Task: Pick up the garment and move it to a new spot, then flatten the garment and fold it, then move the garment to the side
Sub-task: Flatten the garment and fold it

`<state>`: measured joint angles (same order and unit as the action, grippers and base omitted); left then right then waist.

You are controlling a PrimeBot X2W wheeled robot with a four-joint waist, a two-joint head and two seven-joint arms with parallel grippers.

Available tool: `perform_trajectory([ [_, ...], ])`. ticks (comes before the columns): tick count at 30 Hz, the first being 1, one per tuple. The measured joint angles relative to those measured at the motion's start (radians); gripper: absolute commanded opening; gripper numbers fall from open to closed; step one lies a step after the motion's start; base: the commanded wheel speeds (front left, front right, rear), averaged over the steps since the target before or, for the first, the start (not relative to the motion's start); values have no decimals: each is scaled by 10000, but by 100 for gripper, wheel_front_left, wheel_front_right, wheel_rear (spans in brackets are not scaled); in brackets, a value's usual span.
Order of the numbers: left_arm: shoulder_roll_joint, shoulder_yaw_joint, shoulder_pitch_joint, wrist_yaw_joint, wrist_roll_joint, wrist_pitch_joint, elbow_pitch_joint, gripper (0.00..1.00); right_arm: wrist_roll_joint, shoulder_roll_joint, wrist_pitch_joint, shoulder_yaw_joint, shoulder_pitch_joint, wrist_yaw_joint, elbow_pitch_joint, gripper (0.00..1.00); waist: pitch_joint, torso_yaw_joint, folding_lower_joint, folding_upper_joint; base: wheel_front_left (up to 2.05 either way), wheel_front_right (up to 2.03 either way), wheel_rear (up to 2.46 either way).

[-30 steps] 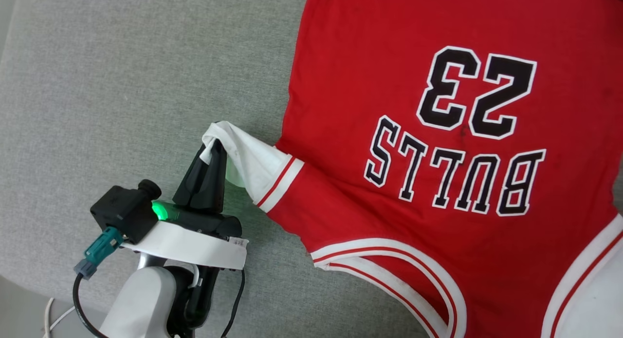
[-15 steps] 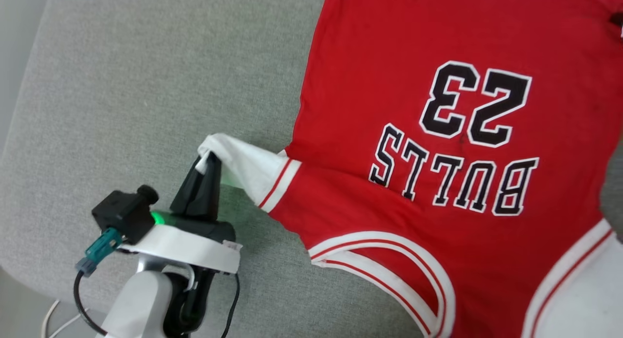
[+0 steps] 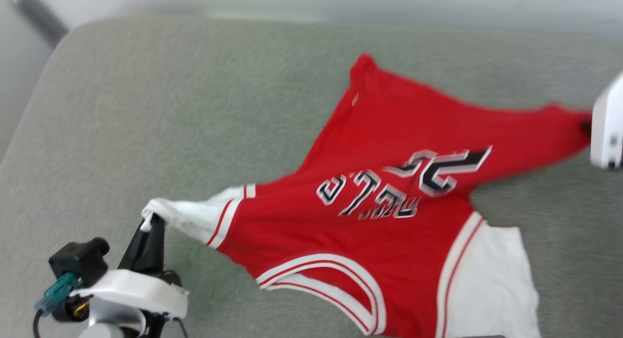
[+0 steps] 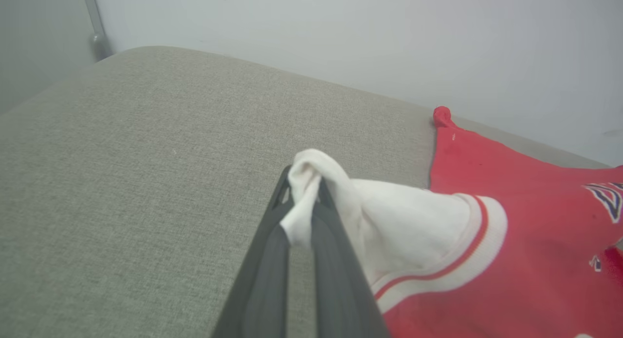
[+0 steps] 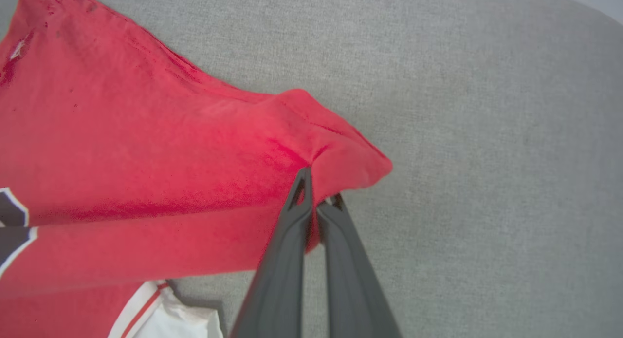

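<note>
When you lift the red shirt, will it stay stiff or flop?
Probably floppy: the shirt bunches and wrinkles between the left gripper and right gripper. Likely light, since small pinches on a sleeve and a corner hold it.

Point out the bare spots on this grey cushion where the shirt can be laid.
Widest bare stretch: the grey cushion left of the garment, beyond the left claw. A smaller patch lies right of the corner in the right claw. The middle is crowded with cloth.
</note>
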<state>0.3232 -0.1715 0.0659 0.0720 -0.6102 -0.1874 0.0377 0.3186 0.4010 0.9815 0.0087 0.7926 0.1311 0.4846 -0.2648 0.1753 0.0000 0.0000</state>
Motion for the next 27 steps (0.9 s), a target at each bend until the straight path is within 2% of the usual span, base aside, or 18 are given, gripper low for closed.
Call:
perform_trajectory([
  [5, 205, 196, -517, 178, -155, 249, 10, 0, 805, 182, -40, -307, -2824, 0, -2102, 0, 685, -679, -1, 0, 0, 0, 0],
  [8, 255, 201, -776, 234, -232, 382, 27, 0, 909, -71, -130, -924, -4641, 0, -3415, 0, 995, -1055, -1, 0, 0, 0, 0],
  [13, 389, 270, -1041, 288, -368, 579, 192, 0, 1011, -1193, -709, -2067, -7471, 2, -5147, 0, 1308, -1523, -2, 1, 0, 0, 0],
  [17, 460, 268, -1088, 288, -397, 662, 244, 0, 957, -2483, -1252, -2725, -9077, -2, -5668, 2, 1358, -1691, -3, 0, 0, 0, 0],
  [18, 497, 259, -1104, 290, -397, 708, 251, 0, 989, -2742, -1432, -2723, -9315, -2, -5722, 31, 1349, -1722, -2, 0, 0, 0, 0],
  [19, 527, 255, -1127, 297, -395, 723, 249, 0, 988, -2874, -1735, -2688, -9481, 0, -5799, 100, 1337, -1755, -2, 0, 0, 0, 0],
  [24, 600, 163, -1137, 353, -347, 882, 82, 0, 1198, -3164, -3221, -2541, -9639, -2, -5879, 100, 1234, -1866, -1, 0, 0, 0, 0],
  [27, 660, 107, -1091, 426, -268, 966, -79, 0, 1340, -3254, -4539, -2537, -9317, -2, -5950, 100, 1185, -1849, -1, 0, 0, 0, 0],
])
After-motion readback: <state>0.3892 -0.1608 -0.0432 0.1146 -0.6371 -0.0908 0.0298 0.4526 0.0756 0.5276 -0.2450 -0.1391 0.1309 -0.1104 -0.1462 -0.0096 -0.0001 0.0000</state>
